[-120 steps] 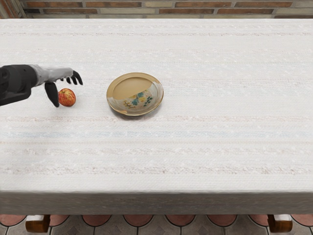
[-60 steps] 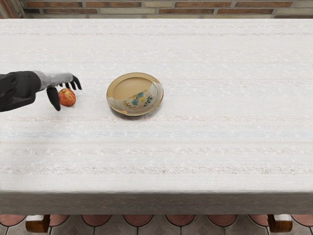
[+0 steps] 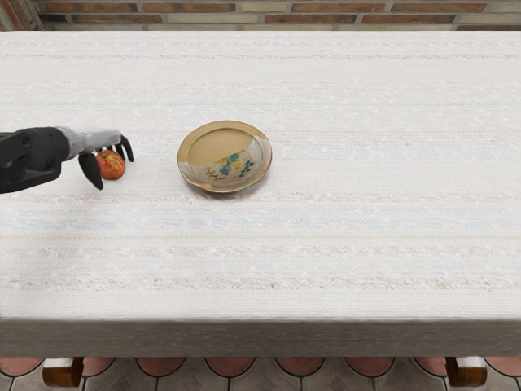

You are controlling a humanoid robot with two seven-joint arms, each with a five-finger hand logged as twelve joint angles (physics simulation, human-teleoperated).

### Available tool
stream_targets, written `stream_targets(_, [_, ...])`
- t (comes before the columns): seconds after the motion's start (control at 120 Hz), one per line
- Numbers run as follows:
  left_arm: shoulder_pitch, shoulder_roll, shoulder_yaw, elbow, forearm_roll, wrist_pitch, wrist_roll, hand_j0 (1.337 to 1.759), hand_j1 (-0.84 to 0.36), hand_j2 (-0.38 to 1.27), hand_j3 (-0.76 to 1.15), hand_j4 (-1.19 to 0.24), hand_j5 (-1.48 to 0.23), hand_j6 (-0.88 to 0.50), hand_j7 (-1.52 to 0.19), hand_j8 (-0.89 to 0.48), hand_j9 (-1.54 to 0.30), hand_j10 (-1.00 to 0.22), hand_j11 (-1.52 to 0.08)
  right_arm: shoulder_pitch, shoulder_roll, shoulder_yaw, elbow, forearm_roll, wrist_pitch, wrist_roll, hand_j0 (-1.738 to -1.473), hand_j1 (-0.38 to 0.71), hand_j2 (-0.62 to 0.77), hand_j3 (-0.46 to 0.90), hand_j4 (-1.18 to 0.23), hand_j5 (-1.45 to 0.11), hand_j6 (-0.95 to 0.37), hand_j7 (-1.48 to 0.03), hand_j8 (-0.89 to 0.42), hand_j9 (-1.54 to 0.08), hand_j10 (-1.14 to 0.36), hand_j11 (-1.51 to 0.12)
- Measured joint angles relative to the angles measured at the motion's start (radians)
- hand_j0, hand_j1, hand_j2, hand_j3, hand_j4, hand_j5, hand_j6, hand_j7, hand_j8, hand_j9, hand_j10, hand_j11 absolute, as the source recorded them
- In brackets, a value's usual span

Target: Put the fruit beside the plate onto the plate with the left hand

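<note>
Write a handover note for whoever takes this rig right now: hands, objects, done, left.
Left hand: open, fingers spread around the apple, thumb on its near side; no closed grasp visible.
Right hand: out of view.
Apple: on the table, to the left of the plate, apart from it.
Plate: holds no fruit.
Done: hand reached the apple.
Left: close the grasp, lift, carry right, set the apple on the plate.
</note>
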Motion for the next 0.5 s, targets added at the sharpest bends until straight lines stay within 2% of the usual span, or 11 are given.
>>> stream_targets(0.05, [0.003,0.000,0.000,-0.001,0.001,0.000,0.000,1.658,-0.26,0.13,0.00,-0.53,-0.66,-0.50,-0.67,-0.49,-0.68,-0.53,-0.68,0.000,0.000,0.000,0.000,0.000,0.000,0.000,-1.658,-0.31,-0.01,0.00,-0.04,-0.05,-0.04,-0.05,-0.04,-0.05,-0.04,-0.05])
stream_targets(0.092, [0.004,0.000,0.000,-0.002,0.002,0.000,0.000,1.657,-0.28,0.20,0.00,-0.58,-0.73,-0.48,-0.74,-0.47,-0.75,-0.57,-0.75,0.000,0.000,0.000,0.000,0.000,0.000,0.000,-1.658,-0.31,-0.01,0.00,-0.04,-0.05,-0.04,-0.05,-0.04,-0.05,-0.04,-0.05])
stream_targets(0.125, [0.008,0.000,0.000,-0.003,0.003,0.001,0.001,1.655,-0.28,0.20,0.00,-0.63,-0.77,-0.46,-0.78,-0.45,-0.80,-0.60,-0.80,0.000,0.000,0.000,0.000,0.000,0.000,0.000,-1.658,-0.31,-0.01,0.00,-0.04,-0.05,-0.04,-0.05,-0.04,-0.05,-0.04,-0.05])
stream_targets(0.225, [0.011,0.001,0.000,-0.006,0.005,0.001,0.001,1.652,-0.30,0.29,0.00,-0.71,-0.87,-0.46,-0.89,-0.41,-0.91,-0.58,-0.91,0.000,0.000,0.000,0.000,0.000,0.000,0.000,-1.658,-0.31,-0.01,0.00,-0.04,-0.05,-0.04,-0.05,-0.04,-0.05,-0.04,-0.05])
stream_targets(0.283, [0.018,0.000,-0.001,-0.007,0.009,0.003,0.001,1.650,-0.29,0.25,0.00,-0.76,-0.88,-0.45,-0.92,-0.40,-0.95,-0.56,-0.96,0.000,0.000,0.000,0.000,0.000,0.000,0.000,-1.658,-0.31,-0.01,0.00,-0.04,-0.05,-0.04,-0.05,-0.04,-0.05,-0.04,-0.05])
stream_targets(0.333, [0.018,0.000,-0.001,-0.008,0.009,0.002,0.001,1.649,-0.34,0.37,0.00,-0.78,-0.92,-0.43,-0.97,-0.36,-1.00,-0.52,-1.00,0.000,0.000,0.000,0.000,0.000,0.000,0.000,-1.658,-0.31,-0.01,0.00,-0.04,-0.05,-0.04,-0.05,-0.04,-0.05,-0.04,-0.05])
stream_targets(0.367, [0.018,0.000,0.000,-0.008,0.009,0.001,0.001,1.647,-0.36,0.36,0.00,-0.79,-0.96,-0.41,-1.00,-0.34,-1.03,-0.51,-1.04,0.000,0.000,0.000,0.000,0.000,0.000,0.000,-1.658,-0.31,-0.01,0.00,-0.04,-0.05,-0.04,-0.05,-0.04,-0.05,-0.04,-0.05])
stream_targets(0.375, [0.018,0.001,0.000,-0.008,0.009,0.001,0.001,1.646,-0.34,0.29,0.00,-0.79,-0.96,-0.41,-1.01,-0.33,-1.03,-0.51,-1.04,0.000,0.000,0.000,0.000,0.000,0.000,0.000,-1.658,-0.31,-0.01,0.00,-0.04,-0.05,-0.04,-0.05,-0.04,-0.05,-0.04,-0.05])
stream_targets(0.5, [0.012,0.005,0.001,-0.010,0.008,-0.003,0.002,1.642,-0.31,0.27,0.00,-0.81,-1.08,-0.38,-1.11,-0.28,-1.12,-0.48,-1.12,0.000,0.000,0.000,0.000,0.000,0.000,0.000,-1.658,-0.31,-0.01,0.00,-0.04,-0.05,-0.04,-0.05,-0.04,-0.05,-0.03,-0.05])
